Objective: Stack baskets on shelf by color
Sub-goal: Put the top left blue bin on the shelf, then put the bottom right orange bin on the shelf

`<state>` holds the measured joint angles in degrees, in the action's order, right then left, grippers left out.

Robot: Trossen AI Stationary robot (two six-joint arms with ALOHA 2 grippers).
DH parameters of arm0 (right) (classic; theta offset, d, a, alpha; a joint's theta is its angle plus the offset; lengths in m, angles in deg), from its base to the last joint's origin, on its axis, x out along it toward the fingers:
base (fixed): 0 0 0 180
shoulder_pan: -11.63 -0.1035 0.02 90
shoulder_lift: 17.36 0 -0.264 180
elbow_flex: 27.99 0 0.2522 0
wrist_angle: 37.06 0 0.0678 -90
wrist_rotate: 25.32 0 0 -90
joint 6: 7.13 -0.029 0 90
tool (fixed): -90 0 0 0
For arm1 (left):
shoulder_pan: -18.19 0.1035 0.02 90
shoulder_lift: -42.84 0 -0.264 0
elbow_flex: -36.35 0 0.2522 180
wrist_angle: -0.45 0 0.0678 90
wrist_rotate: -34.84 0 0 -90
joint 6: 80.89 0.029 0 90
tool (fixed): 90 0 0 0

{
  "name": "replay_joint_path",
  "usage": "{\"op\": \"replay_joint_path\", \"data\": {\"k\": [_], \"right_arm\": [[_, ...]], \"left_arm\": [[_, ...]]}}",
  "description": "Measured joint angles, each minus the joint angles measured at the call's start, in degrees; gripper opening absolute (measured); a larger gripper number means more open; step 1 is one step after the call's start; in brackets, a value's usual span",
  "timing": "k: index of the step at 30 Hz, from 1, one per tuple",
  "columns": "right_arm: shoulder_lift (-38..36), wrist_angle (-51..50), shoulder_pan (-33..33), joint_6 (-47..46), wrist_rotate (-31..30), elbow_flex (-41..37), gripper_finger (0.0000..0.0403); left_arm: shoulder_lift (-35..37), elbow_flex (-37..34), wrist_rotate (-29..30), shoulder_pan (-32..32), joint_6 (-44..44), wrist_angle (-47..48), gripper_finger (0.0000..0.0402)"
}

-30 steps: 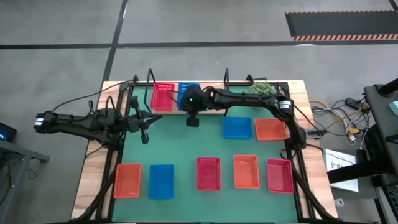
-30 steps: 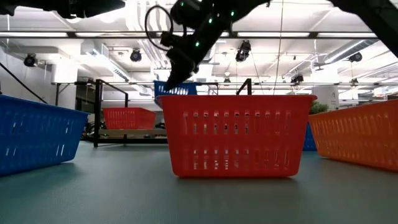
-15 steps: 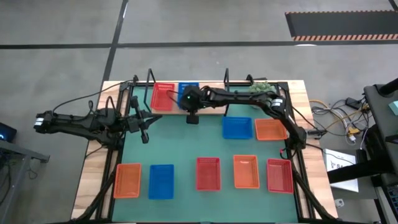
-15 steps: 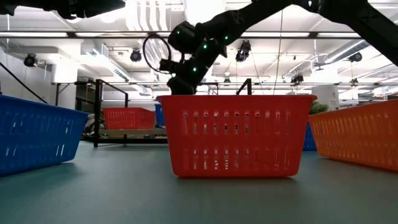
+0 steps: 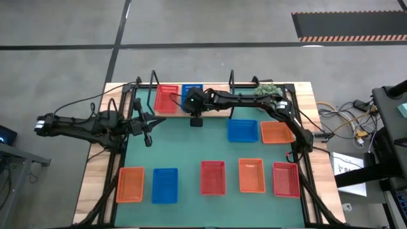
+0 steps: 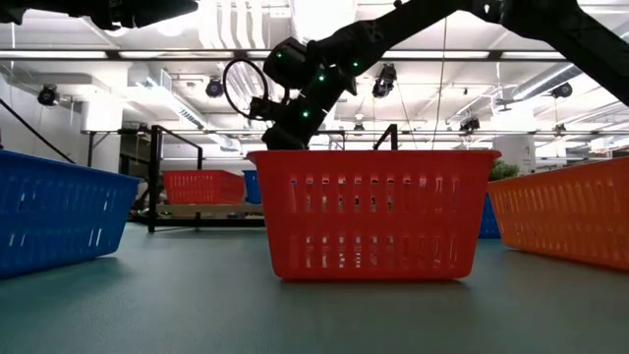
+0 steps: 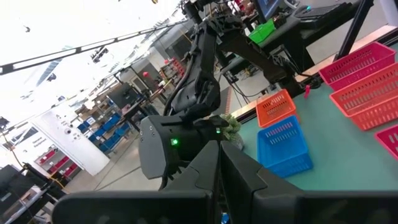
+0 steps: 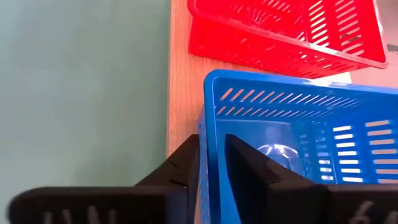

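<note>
At the far left the left gripper (image 5: 147, 132) waits over the green table (image 5: 184, 152), its fingers pressed together on nothing. Along the near edge sit an orange basket (image 5: 130, 184), a blue basket (image 5: 165, 186), a red basket (image 5: 213, 177), a second orange one (image 5: 252, 175) and a second red one (image 5: 286, 180). On the shelf (image 5: 219, 114) at the far side a red basket (image 5: 167, 98) stands, and just right of it the blue basket (image 8: 292, 149), resting on the board. The right gripper (image 8: 214, 168) stands loose around that basket's near rim, one finger inside the wall and one outside. Further right, a blue basket (image 5: 242, 130) and an orange one (image 5: 276, 132) lie on the table near the shelf. The step looks like setting this blue basket down. To do it well, see that the base sits flat on the wood, keep it parallel to the red one without nudging it, then spread the fingers fully and lift straight up so the rim does not catch and drag the basket off the board's near edge.
</note>
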<state>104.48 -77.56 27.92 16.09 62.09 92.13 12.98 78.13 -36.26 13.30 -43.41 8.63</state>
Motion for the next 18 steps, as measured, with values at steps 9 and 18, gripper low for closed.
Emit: {"op": "replay_joint_path", "data": {"k": [9, 18], "right_arm": [[-0.7, -2.2, -0.8, -1.1, 0.0, 5.9, 0.0115], [0.1, 9.3, -1.0, -3.7, 5.4, 6.7, 0.0082]], "left_arm": [[0.0, 0.0, 0.0, 0.0, 0.0, 0.0, 0.0], [0.0, 0.0, 0.0, 0.0, 0.4, 0.0, 0.0]]}}
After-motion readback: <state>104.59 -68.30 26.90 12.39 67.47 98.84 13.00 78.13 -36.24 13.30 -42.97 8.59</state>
